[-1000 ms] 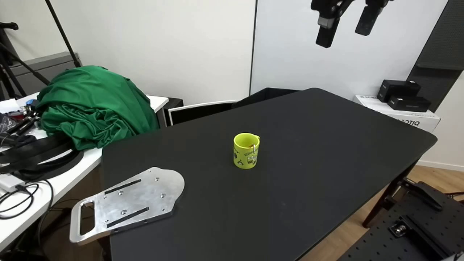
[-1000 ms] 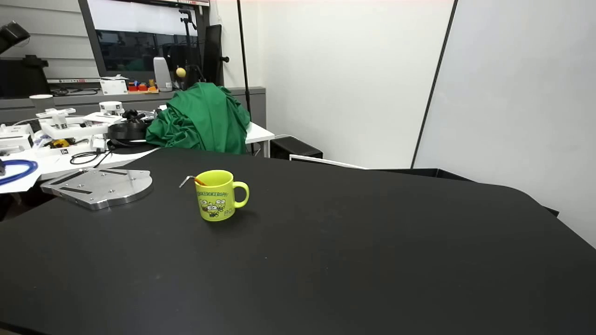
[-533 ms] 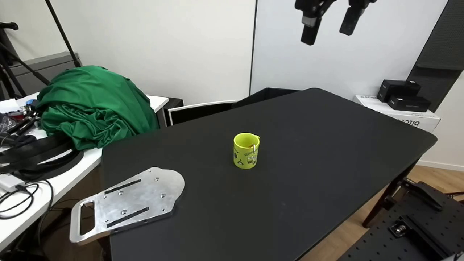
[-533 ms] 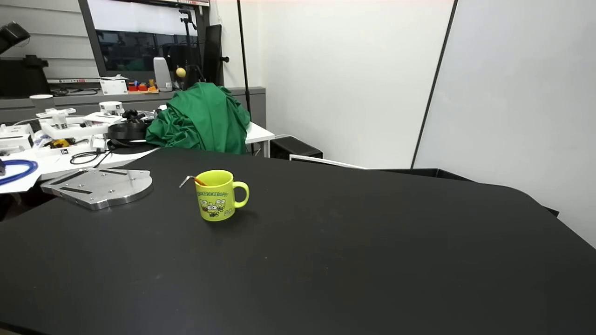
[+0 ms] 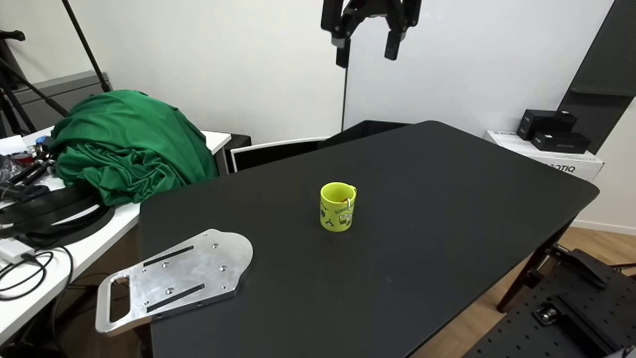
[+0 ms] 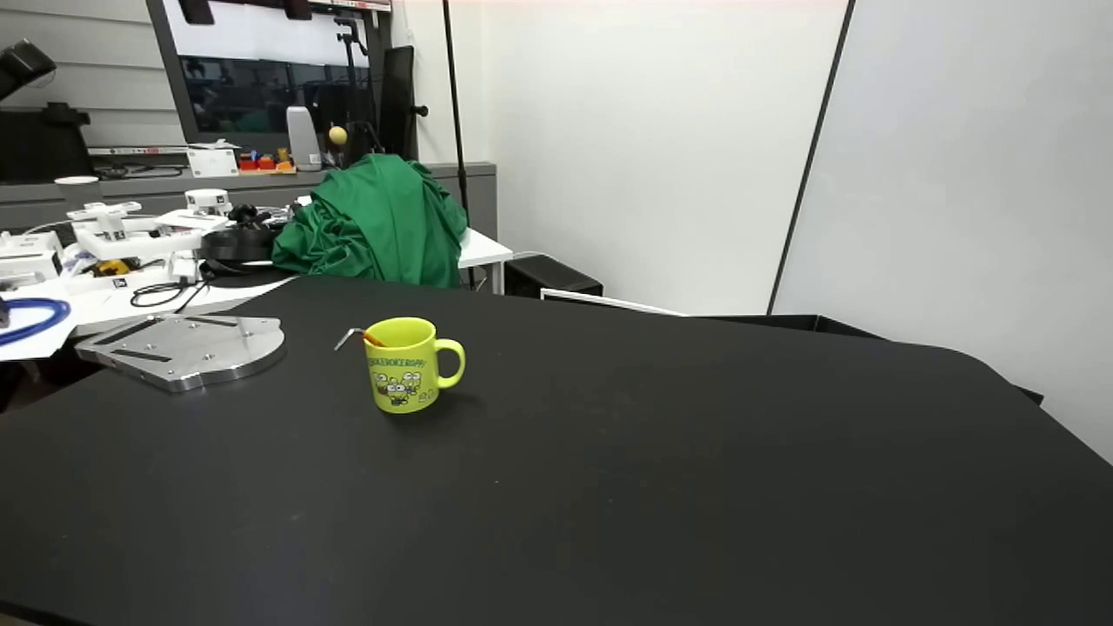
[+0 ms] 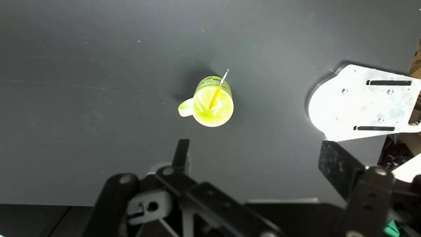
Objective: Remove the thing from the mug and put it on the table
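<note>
The Robotiq gripper [image 5: 367, 53] hangs high over the black tabletop [image 5: 447, 248], its fingers spread wide apart, well above the yellow-green mug [image 6: 402, 378]. The mug stands upright with the orange stick [image 7: 215, 97] in it: the shaft slants down inside, and the bent silver tip juts out over the rim. A slotted metal plate [image 5: 194, 271] lies well apart from the mug, its cut-out end overhanging the tabletop's edge. Green cloth [image 5: 129, 134] is heaped on a white desk [image 5: 97, 251] beside the tabletop.
</note>
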Robot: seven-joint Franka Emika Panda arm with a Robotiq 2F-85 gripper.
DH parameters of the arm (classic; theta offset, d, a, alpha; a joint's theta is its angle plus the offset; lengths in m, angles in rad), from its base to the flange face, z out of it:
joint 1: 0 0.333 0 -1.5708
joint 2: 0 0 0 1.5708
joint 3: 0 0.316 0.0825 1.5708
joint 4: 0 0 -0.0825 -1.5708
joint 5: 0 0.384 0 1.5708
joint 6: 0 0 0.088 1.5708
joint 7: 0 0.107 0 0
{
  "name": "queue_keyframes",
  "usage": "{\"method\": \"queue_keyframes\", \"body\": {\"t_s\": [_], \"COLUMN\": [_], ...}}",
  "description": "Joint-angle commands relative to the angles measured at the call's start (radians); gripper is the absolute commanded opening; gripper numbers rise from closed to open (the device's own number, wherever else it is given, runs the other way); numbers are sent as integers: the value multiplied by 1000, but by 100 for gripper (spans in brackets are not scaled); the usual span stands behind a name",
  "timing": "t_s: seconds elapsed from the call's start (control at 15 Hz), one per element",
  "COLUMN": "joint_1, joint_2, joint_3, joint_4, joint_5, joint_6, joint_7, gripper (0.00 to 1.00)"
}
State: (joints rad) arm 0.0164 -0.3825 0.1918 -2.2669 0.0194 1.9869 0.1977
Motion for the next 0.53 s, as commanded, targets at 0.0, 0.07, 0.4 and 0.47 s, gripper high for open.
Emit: {"method": "queue_keyframes", "body": {"t_s": [0.0,0.07,0.4,0.47], "joint_1": [17,20,23,22], "joint_2": [202,246,420,446], "joint_3": [-17,-24,-69,-77], "joint_4": [162,188,257,263], "joint_5": [36,60,233,254], "joint_6": [-24,-28,-12,-3], "joint_7": [64,72,55,51], "gripper": [100,100,100,100]}}
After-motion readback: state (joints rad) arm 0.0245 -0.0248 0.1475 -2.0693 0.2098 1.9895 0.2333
